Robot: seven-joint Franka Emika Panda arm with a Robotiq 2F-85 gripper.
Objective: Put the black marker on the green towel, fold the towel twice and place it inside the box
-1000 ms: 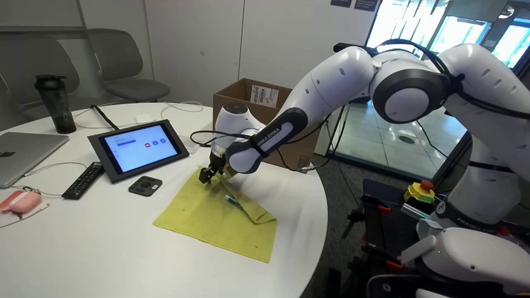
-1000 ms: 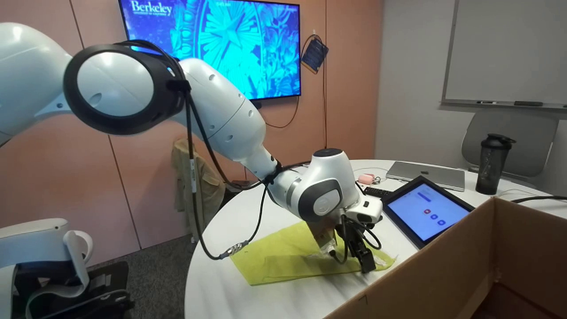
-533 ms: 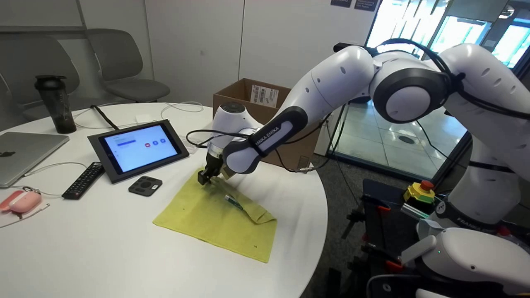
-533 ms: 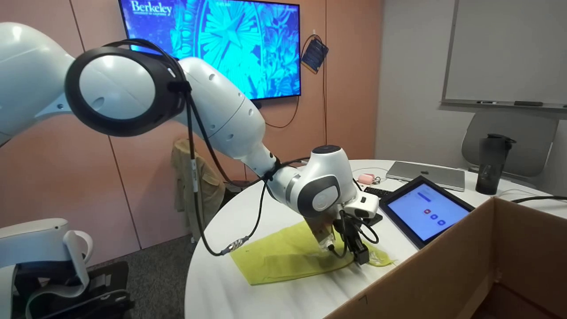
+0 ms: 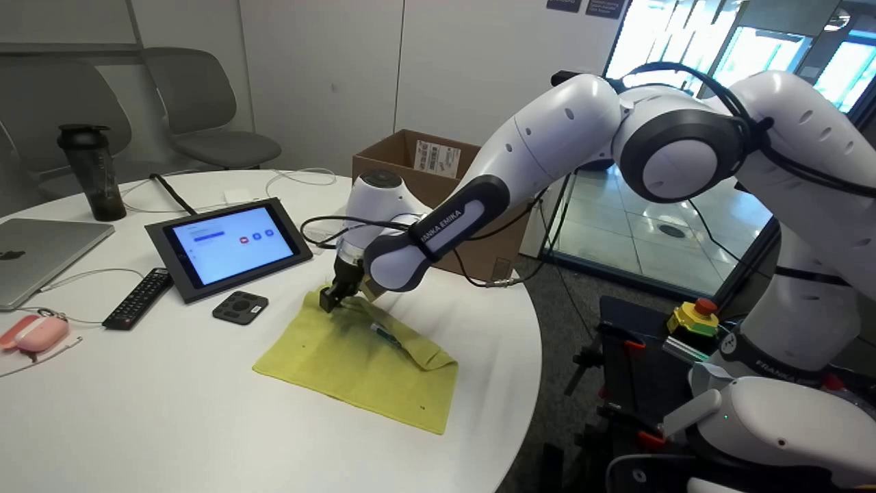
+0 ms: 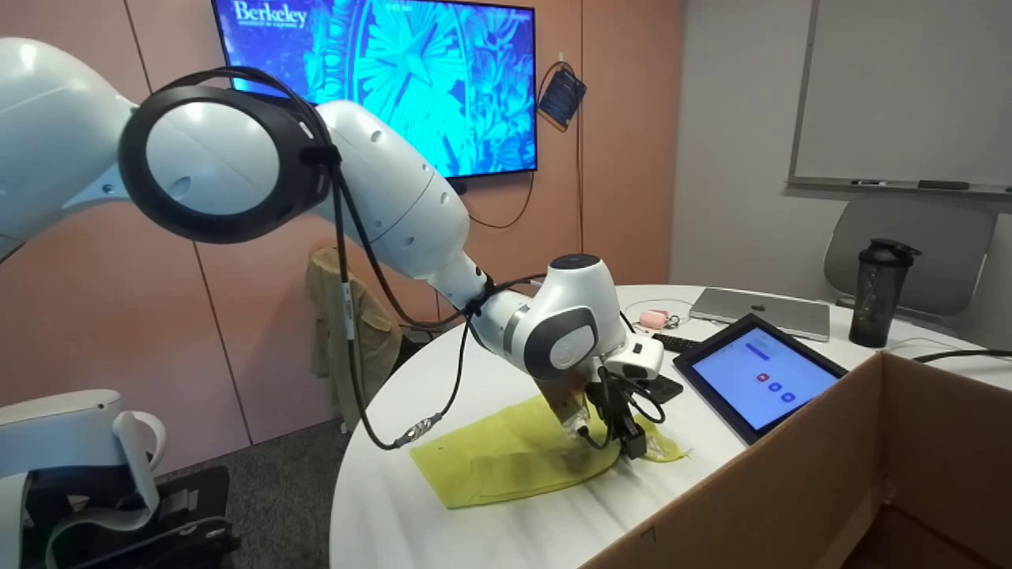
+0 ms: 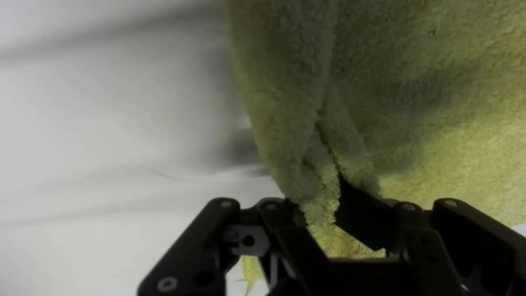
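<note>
The green towel (image 5: 335, 370) lies on the white table, one edge folded over toward its middle; it also shows in an exterior view (image 6: 506, 458). The black marker (image 5: 387, 335) lies on it beside the folded strip, partly tucked at the flap's edge. My gripper (image 5: 335, 300) is low at the towel's far corner, also seen in an exterior view (image 6: 635, 449). In the wrist view the gripper (image 7: 318, 203) has bunched towel cloth (image 7: 320, 181) pinched between its fingers. The marker does not show in the wrist view. The cardboard box (image 5: 503, 239) stands open behind the arm; it also shows in an exterior view (image 6: 743, 482).
A tablet on a stand (image 5: 233, 243) and a small black device (image 5: 240, 307) lie beside the towel. Farther off are a black remote (image 5: 139, 299), a pink earbud case (image 5: 41, 335), a laptop (image 5: 51, 253) and a dark bottle (image 5: 92, 174).
My gripper has moved inward over the towel, away from the box. The gripped towel edge has been drawn along, and the far corner has pulled in and crumpled. The marker has hardly moved.
</note>
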